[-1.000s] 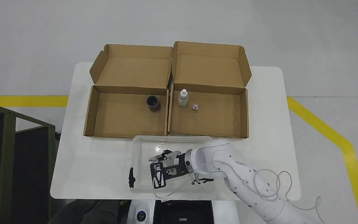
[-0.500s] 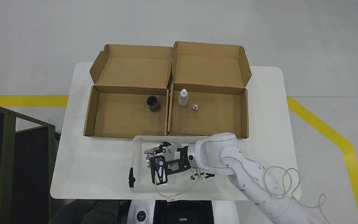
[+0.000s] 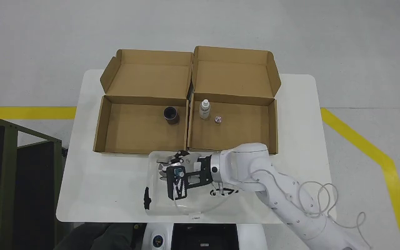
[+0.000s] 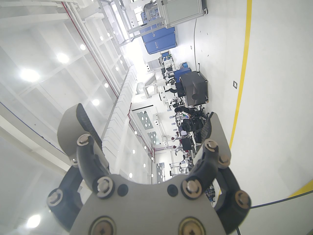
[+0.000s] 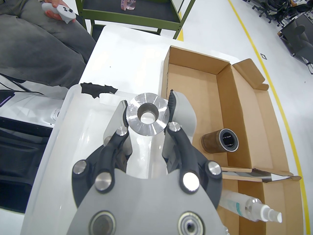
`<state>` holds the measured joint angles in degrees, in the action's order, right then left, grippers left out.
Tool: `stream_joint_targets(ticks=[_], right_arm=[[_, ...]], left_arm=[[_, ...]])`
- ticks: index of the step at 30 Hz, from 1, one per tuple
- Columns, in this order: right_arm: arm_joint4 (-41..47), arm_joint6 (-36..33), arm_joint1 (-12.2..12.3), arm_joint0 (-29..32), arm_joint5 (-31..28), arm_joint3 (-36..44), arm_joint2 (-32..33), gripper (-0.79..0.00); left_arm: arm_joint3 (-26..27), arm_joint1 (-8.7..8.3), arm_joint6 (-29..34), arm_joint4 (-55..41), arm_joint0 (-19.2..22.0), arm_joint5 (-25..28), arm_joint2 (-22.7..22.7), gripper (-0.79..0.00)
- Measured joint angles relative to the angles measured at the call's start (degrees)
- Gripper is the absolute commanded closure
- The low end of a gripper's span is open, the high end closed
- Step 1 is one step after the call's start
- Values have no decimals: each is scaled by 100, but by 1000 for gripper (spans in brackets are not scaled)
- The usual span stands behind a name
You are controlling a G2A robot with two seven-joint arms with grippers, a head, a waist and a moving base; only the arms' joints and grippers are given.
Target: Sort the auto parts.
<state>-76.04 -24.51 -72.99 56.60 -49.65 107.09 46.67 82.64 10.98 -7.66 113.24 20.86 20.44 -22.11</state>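
Observation:
My right gripper (image 5: 147, 99) is shut on a silver metal ring (image 5: 133, 114) with a round hole, held above the clear plastic tray (image 5: 73, 123). In the top view the right gripper (image 3: 175, 172) hangs over the tray's (image 3: 228, 203) far left part, near the cardboard boxes. A dark cylindrical bearing (image 3: 170, 114) lies in the left box (image 3: 125, 134); in the right wrist view the bearing (image 5: 218, 141) sits just beyond the fingers. My left gripper (image 4: 145, 118) is open, holds nothing and points level across the hall.
The right box (image 3: 250, 134) holds a small white spray bottle (image 3: 205, 109) and a tiny part (image 3: 218, 119). Black tape (image 3: 147, 200) marks the tray's left edge. A green shelf cart (image 3: 25, 169) stands left of the white table (image 3: 300, 125).
The right gripper has risen with the ring, staying over nearly the same spot of the tray. Everything in the boxes stayed put.

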Motion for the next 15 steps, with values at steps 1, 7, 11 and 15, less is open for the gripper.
stream_joint_targets(ticks=[1, 7, 11, 15], right_arm=[[14, 12, -2, -18, 16, -9, 5, 0], [90, 83, -9, -115, 147, -59, 57, 0], [145, 108, -17, -184, 204, -121, 71, 0], [177, 126, -34, -277, 254, -212, 47, 0]], left_arm=[[0, 0, 0, 0, 0, 0, 0, -785], [0, 0, 0, 0, 0, 0, 0, -785], [0, 0, 0, 0, 0, 0, 0, -785], [0, 0, 0, 0, 0, 0, 0, -785]])
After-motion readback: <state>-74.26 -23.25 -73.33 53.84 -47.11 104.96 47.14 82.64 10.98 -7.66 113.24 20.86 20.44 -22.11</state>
